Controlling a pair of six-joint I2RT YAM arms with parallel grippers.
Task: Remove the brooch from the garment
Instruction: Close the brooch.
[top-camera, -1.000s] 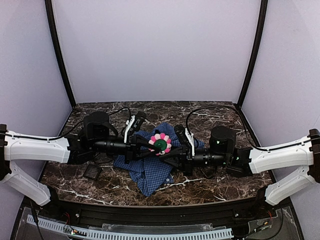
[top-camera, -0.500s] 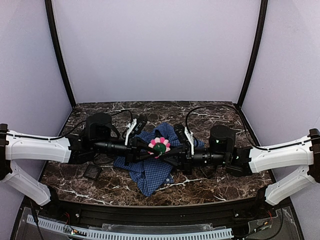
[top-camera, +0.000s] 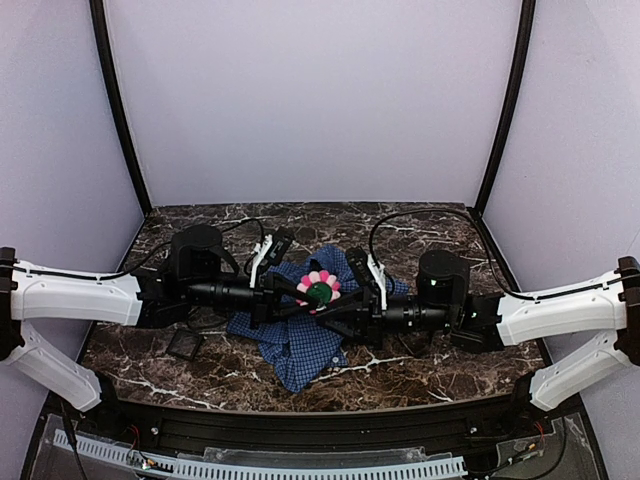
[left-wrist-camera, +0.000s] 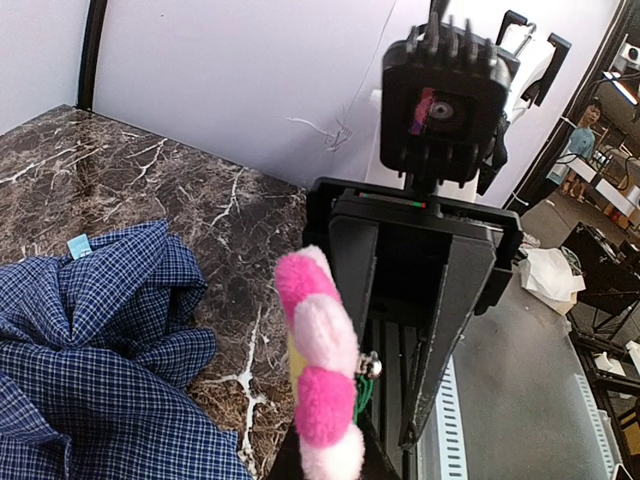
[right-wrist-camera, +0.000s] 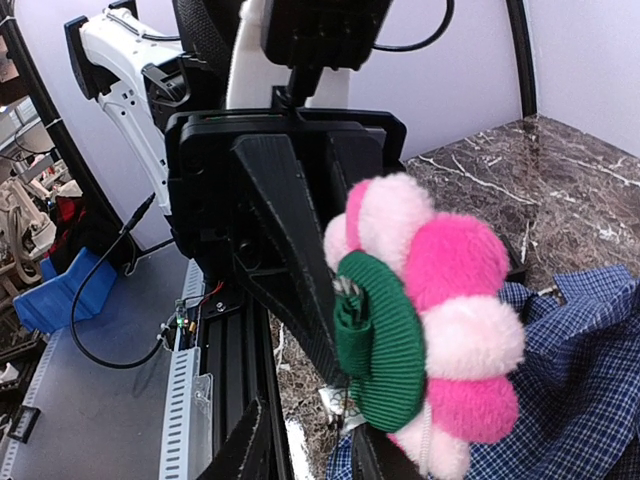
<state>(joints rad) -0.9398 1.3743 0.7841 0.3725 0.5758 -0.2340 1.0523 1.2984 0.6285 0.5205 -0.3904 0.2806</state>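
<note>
Pink brooch (top-camera: 318, 288), green centre, betw. left gripper (top-camera: 297, 290) & right gripper (top-camera: 336, 303), over blue checked garment (top-camera: 300, 355), marble table (top-camera: 430, 372)

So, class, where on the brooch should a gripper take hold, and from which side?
Probably the petal ring of the brooch, pinched front to back, coming in edge-on at the rim rather than face-on. It stands roughly upright as a thin, soft disc, so its two flat faces suit a pinch. Keep off the bulging green centre and the metal bit beside it.
</note>
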